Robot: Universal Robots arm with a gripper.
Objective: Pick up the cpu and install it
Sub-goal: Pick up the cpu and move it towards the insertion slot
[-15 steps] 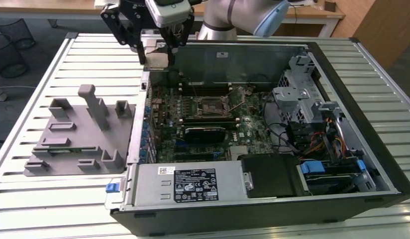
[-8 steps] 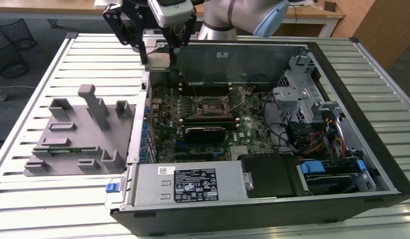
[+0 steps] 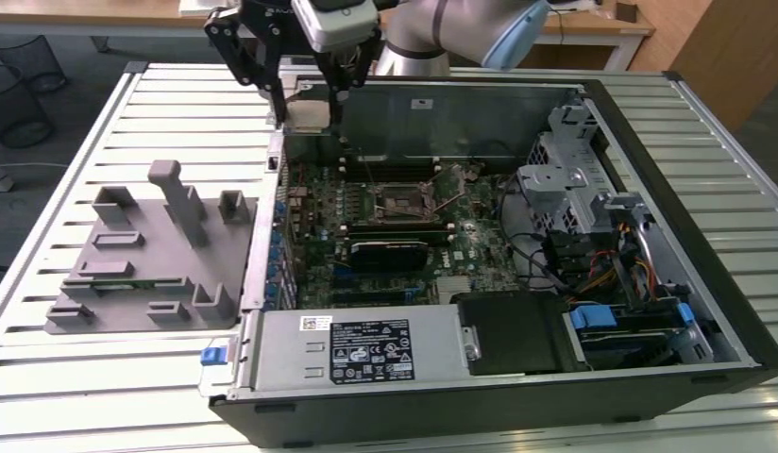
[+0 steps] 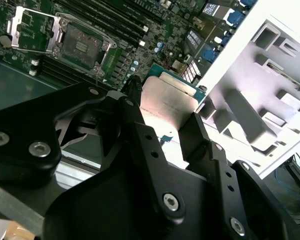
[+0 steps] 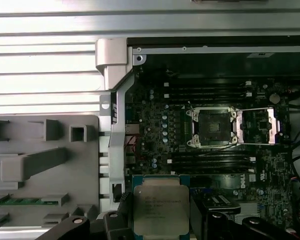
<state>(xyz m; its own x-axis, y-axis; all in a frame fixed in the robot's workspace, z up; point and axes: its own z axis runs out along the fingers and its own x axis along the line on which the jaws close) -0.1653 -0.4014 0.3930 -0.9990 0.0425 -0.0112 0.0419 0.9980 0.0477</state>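
First wrist view: black gripper clamped on flat silver-topped square cpu, carry step; open black socket frame well apart, alignment needed.

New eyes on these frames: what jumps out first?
The gripper clamped on the cpu, hanging over the open PC case near its far corner at the exterior view's left. Next, the socket inside the case, its frame flipped open. Then the grey tray on the table beside the case, at the exterior view's left.
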